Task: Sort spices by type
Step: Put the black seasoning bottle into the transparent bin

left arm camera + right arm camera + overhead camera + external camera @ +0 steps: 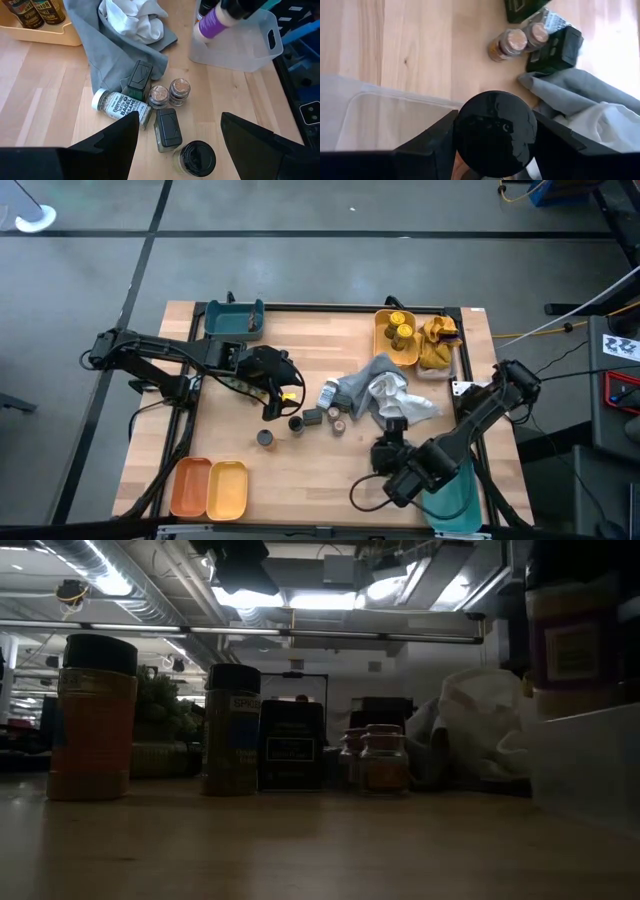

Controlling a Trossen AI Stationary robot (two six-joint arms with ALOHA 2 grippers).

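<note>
While the right gripper clamps a black-lidded jar between its dark fingers, the jar stands upright over the rim of a clear plastic bin, lid toward the wrist camera. The left wrist view and the low view show this jar's purple label and pale body, tilted slightly over the bin.

The left gripper hangs open and empty above the cluster of spices mid-table. Below it: a round black-lidded jar upright; a dark rectangular tin standing upright; two small glass jars with brown contents upright, touching; a white-capped seasoning jar on its side, cap pointing away from the tins; another dark tin resting on a grey cloth with a crumpled white cloth on it.

The high view shows a yellow tray holding yellow-lidded jars at the table's far edge. The low view shows the jars as upright cylinders, the tin as a box. The table is light wood planks.
</note>
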